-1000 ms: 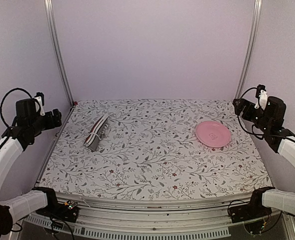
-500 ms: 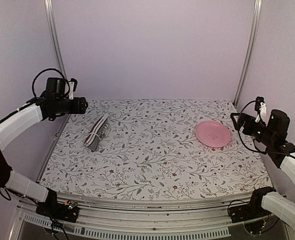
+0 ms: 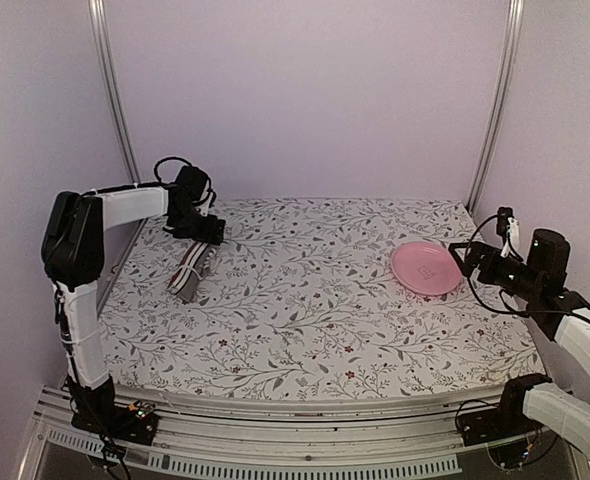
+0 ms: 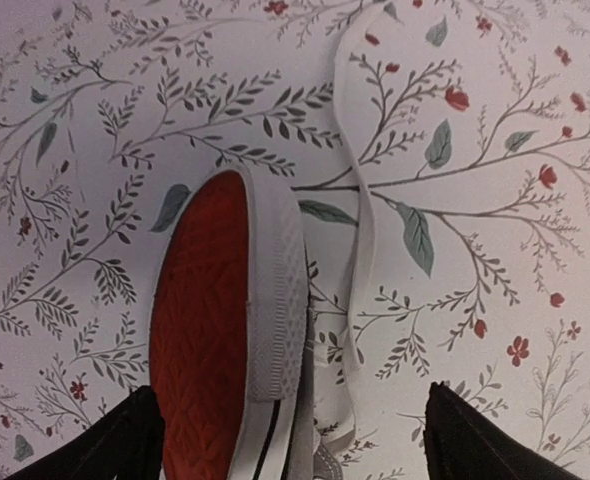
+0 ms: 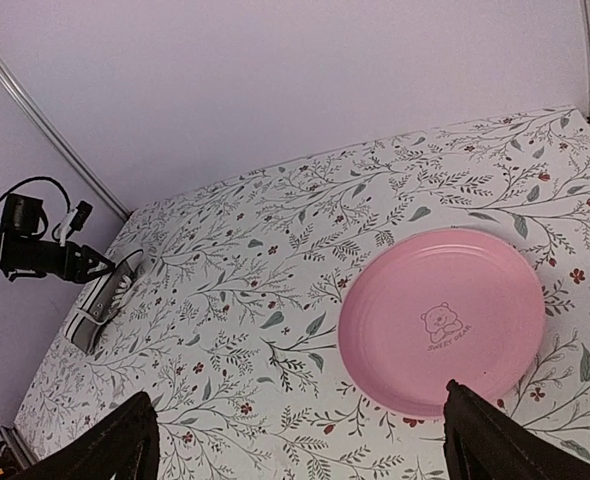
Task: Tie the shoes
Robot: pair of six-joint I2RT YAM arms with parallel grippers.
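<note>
Approach step, I judge: my left claw point(image 3: 207, 232), wide open and empty, hovers over the shoe point(image 3: 192, 266), which lies sideways near the far-left corner of the table point(image 3: 305, 320). My right claw point(image 3: 465, 254) is open and empty too. Next I need to grasp the shoe.

Shoe point(image 3: 192, 266) on its side, far left of table point(image 3: 305, 330); plate point(image 3: 426, 268) right, well apart. Left tool point(image 3: 210, 237) over shoe.

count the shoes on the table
1. The grey sneaker lies on its side at the far left of the table, beneath the left pincer. No second shoe shows in any view.
</note>
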